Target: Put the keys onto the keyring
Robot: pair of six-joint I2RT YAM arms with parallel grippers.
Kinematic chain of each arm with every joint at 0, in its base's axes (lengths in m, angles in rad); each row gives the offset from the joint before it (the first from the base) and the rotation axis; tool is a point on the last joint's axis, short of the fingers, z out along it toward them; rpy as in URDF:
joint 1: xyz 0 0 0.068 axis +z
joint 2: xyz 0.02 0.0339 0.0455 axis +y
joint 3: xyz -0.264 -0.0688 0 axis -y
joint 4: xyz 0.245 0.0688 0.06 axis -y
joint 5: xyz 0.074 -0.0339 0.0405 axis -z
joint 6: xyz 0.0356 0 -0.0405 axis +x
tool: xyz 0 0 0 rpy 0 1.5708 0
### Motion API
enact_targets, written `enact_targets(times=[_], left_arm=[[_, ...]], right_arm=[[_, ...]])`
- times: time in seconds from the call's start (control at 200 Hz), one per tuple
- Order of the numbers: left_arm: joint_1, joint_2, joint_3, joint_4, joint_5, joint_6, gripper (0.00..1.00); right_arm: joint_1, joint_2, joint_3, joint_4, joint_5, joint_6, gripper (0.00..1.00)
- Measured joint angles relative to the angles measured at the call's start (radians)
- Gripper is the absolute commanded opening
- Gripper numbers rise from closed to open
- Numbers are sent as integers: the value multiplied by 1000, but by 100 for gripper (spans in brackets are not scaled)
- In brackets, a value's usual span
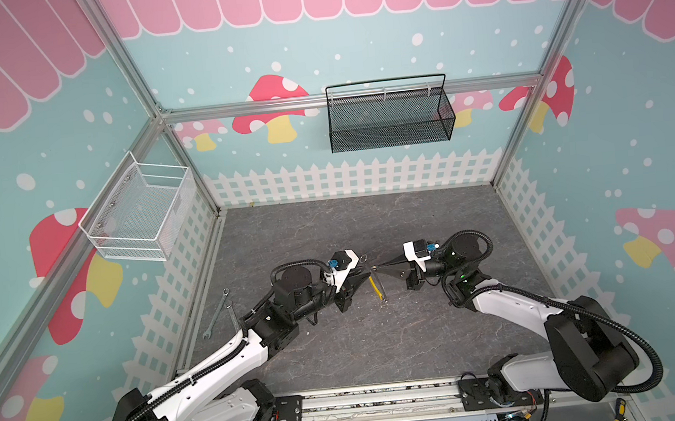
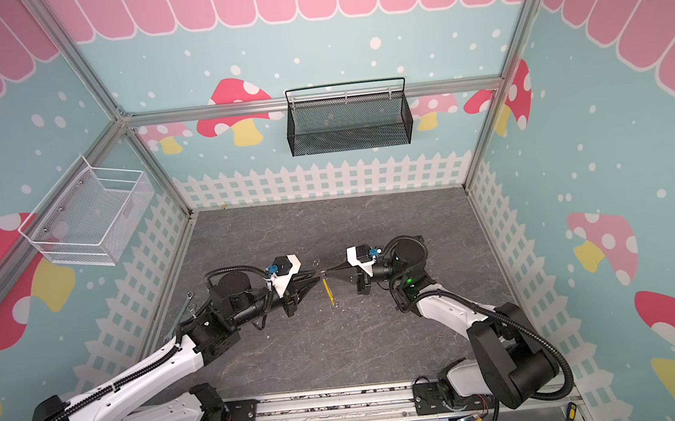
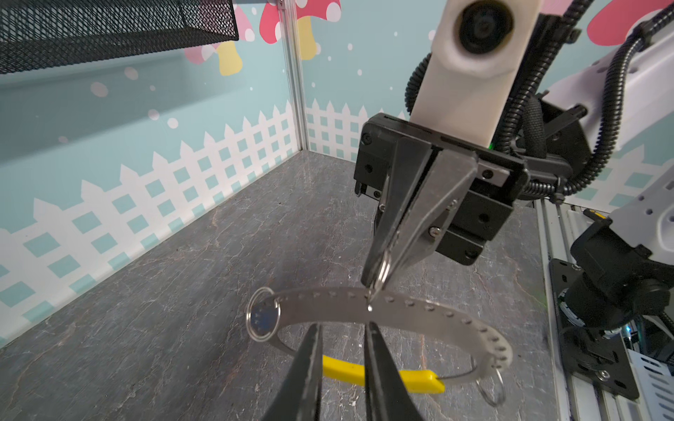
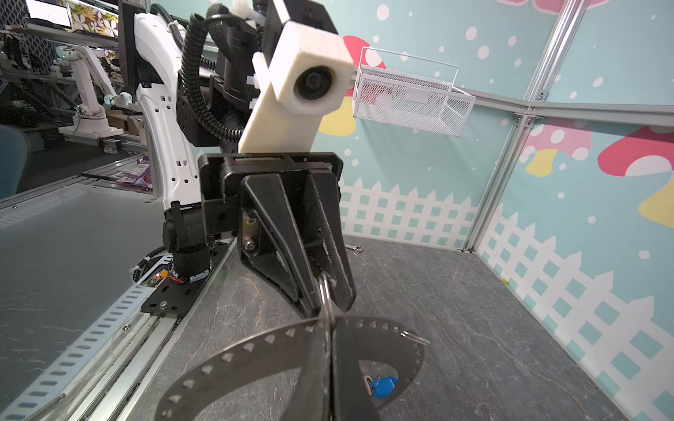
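Note:
The keyring is a curved grey dotted strap (image 3: 430, 317) with a yellow segment (image 3: 383, 375) and small silver rings (image 3: 382, 268). It hangs above the floor between my two grippers, and in both top views its yellow part (image 1: 375, 287) (image 2: 327, 289) shows. My right gripper (image 3: 372, 288) (image 4: 331, 328) is shut on one silver ring of the keyring. My left gripper (image 3: 343, 326) (image 4: 328, 310) faces it tip to tip. Its jaws stand a narrow gap apart, either side of that ring (image 4: 324, 291), with the strap across their tips. One blue-headed key (image 4: 383, 386) lies on the floor below the loop.
A long silver wrench (image 1: 216, 313) lies by the left wall. A white wire basket (image 1: 140, 212) hangs on the left wall and a black mesh basket (image 1: 390, 115) on the back wall. The arm bases and rail (image 1: 377, 399) line the front edge.

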Motion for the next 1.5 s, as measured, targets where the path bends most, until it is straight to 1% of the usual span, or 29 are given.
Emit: enact_targets(times=[0.36,0.55,0.87,1.006,1.186,1.346,1.421,1.501], left_arm=[[0,-5,-66,151,13,-7,21],[-1,1,-113,256,29,4,19],[-16,45,-122,355,48,16,18],[-20,52,-122,381,48,19,17],[-20,53,-122,396,50,19,12],[-20,56,-122,405,50,19,12],[-20,58,-122,409,51,19,15],[-20,59,-122,412,51,19,13]], right_arm=[[0,13,20,12,-18,37,2],[0,14,26,13,-27,50,2],[2,27,36,18,-45,64,3],[3,27,37,19,-51,66,2],[3,27,37,19,-51,67,2],[3,27,38,24,-50,71,3],[3,27,38,27,-50,73,3],[3,27,38,31,-50,75,3]])
